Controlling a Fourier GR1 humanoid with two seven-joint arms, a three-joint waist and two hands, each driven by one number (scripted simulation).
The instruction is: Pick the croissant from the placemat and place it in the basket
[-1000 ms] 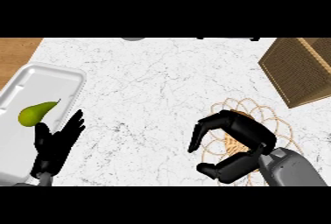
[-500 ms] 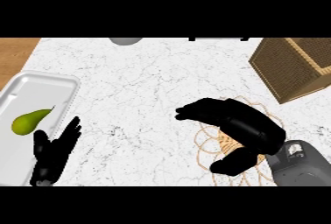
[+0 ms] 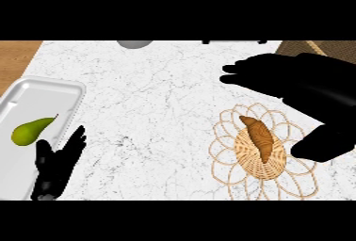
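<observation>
White marble with grey veins covers the counter (image 3: 160, 94), and at 4 o'clock of the view a woven straw placemat (image 3: 261, 150) with looped edges lies on it. The croissant (image 3: 259, 136) rests on the dense middle of this placemat, its long axis running from 11 o'clock to 5 o'clock, and nothing holds it.

The right hand (image 3: 299, 80) is a large black shape at 2 o'clock, above the placemat. Its fingers (image 3: 240, 73) are stretched out straight toward 9 o'clock and lie close together, while the thumb (image 3: 323, 141) comes down separately at 3 o'clock of the croissant, just beside it. Fingers and thumb are spread wide apart with the croissant between them, and whether the thumb touches the pastry I cannot tell.

The left hand (image 3: 57, 164) shows at 8 o'clock near the lower edge, resting with straight fingers pointing up toward 1 o'clock, beside the edge of a white tray (image 3: 49, 92). On this tray lies 1 green pear (image 3: 31, 132), well apart from the placemat.

At 1 o'clock a corner of the brown basket (image 3: 316, 44) is seen behind the right hand. A small grey round object (image 3: 134, 43) sits at 12 o'clock, cut by the upper edge
</observation>
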